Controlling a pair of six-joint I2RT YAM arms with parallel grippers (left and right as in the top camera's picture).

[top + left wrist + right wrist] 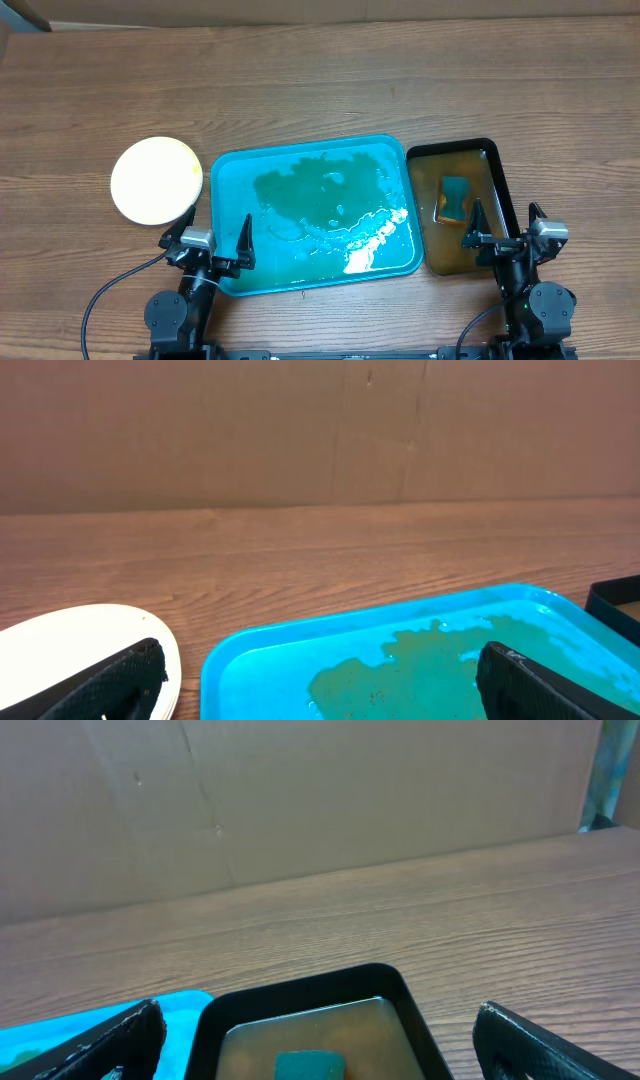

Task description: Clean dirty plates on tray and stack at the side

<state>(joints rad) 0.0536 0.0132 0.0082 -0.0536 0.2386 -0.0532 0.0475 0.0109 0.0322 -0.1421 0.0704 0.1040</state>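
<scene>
Overhead, the tray [232, 200] held only murky water; the plates [157, 180] sat just left of it, so the job looked done. At the left wrist, the left gripper [322, 660] gaped wide and empty. At the right wrist, the right gripper [320, 1020] gaped empty above the black tray [300, 992] with its sponge [310, 1066]

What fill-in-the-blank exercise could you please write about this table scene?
In the overhead view, the white plate lies to the ____ of the turquoise tray.
The sponge sits in brownish water in the smaller tray, whose colour is ____.
The left gripper and the right gripper are both ____.
Missing words: left; black; open.
</scene>
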